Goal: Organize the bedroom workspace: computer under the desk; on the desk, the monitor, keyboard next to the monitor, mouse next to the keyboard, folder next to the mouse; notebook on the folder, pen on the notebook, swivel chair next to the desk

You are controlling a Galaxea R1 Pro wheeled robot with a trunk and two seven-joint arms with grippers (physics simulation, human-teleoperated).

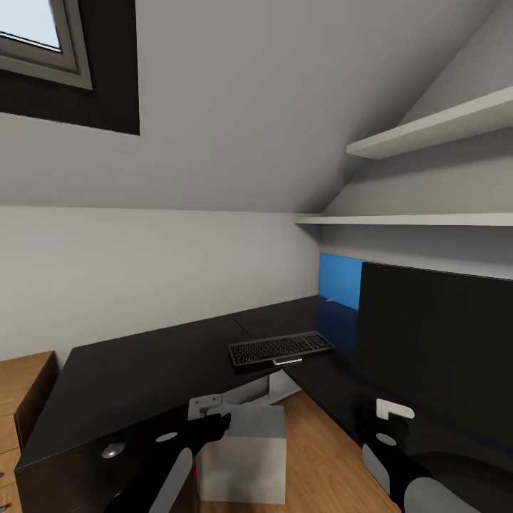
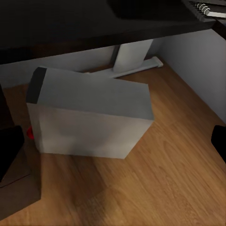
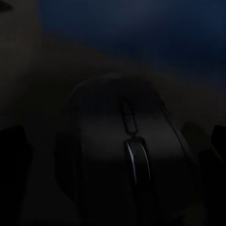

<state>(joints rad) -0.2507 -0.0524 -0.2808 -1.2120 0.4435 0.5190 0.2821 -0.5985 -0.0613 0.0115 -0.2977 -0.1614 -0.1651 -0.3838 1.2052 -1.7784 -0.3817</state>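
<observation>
Two arms reached down in our head view. Our right gripper (image 3: 117,141) hovered close over the mouse (image 3: 127,160), fingers apart either side of it. The left gripper (image 2: 113,155) hung open above the computer (image 2: 89,117), which stood on the floor by the desk (image 1: 142,377). The keyboard (image 1: 280,348) lay on the desk's inner corner.
</observation>
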